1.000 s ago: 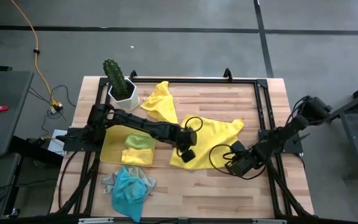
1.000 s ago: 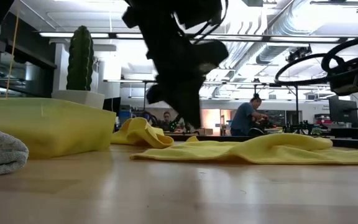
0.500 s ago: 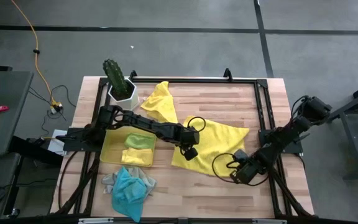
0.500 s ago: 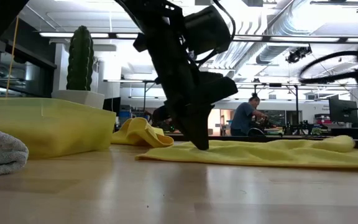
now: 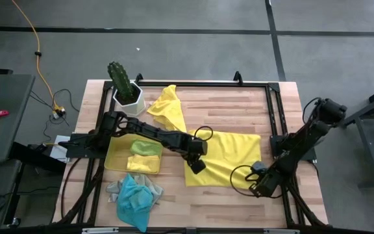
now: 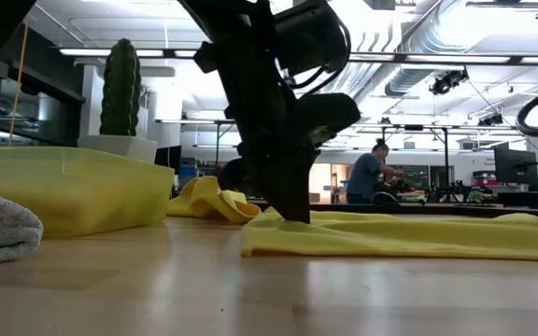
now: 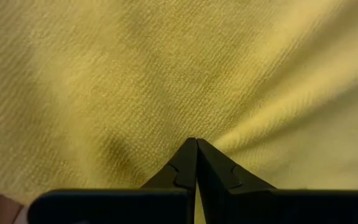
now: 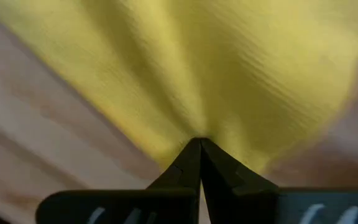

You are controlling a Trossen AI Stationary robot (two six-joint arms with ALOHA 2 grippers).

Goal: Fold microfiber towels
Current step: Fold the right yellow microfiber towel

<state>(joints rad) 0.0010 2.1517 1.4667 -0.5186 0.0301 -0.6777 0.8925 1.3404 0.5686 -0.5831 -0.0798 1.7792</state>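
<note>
Towel: a yellow towel (image 5: pixel 224 158) lies spread near the middle of the table (image 5: pixel 239 104), reaching toward its right edge (nearly flat, a few low ripples in the low view).
Left gripper: the left gripper (image 5: pixel 196 165) sits about midway along the towel's left edge, fingers pinched shut on the cloth; the left wrist view shows cloth bunching at the tips (image 7: pixel 196 148).
Right gripper: the right gripper (image 5: pixel 260 184) is at the towel's right near corner, by the table's right edge, fingers likewise closed on a pinch of cloth (image 8: pixel 199 144).
Key relation: only the right grip is on a near corner, the left one is partway up the left side; much of the cloth extends away from both, toward the far edge of the table. The near edge is free at its left end.
Next move, as I judge it: the left gripper lets go and moves toward the towel's near left corner, the towel still spread.
Others: crumpled yellow towel (image 5: pixel 167 106) near the far edge; tray (image 5: pixel 117 156) with a lime towel (image 5: pixel 146 147) at left; blue towel (image 5: pixel 136 198) at the near left corner.
</note>
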